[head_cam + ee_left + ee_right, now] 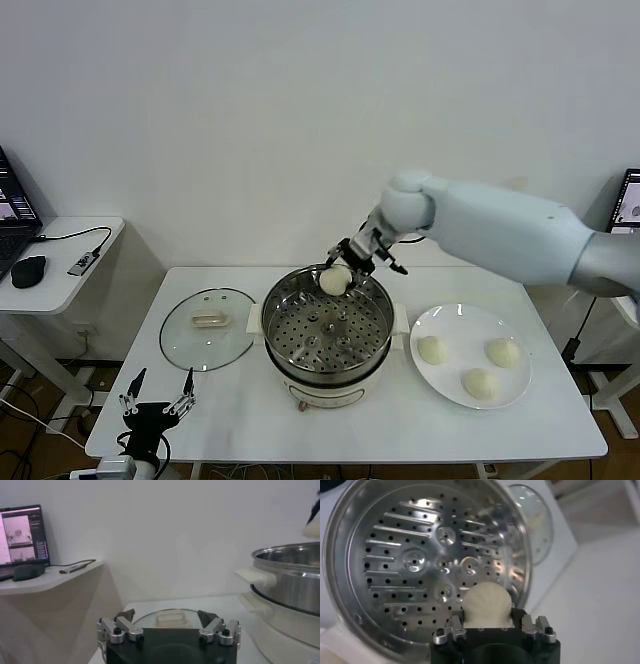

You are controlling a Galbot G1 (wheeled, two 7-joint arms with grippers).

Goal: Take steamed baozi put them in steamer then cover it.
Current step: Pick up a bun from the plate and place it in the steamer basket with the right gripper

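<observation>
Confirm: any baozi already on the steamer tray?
No. The steamer tray is bare; the only baozi there is held in the right claw.

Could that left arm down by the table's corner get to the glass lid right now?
Probably yes: the left gripper hangs open at the table's near corner, the cover lies flat just beyond it, and nothing stands between them.

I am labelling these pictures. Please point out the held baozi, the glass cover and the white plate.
held baozi [334,280], head view, its rounded front.
glass cover [230,345], head view, bare glass near its rim.
white plate [455,325], head view, bare middle.
</observation>
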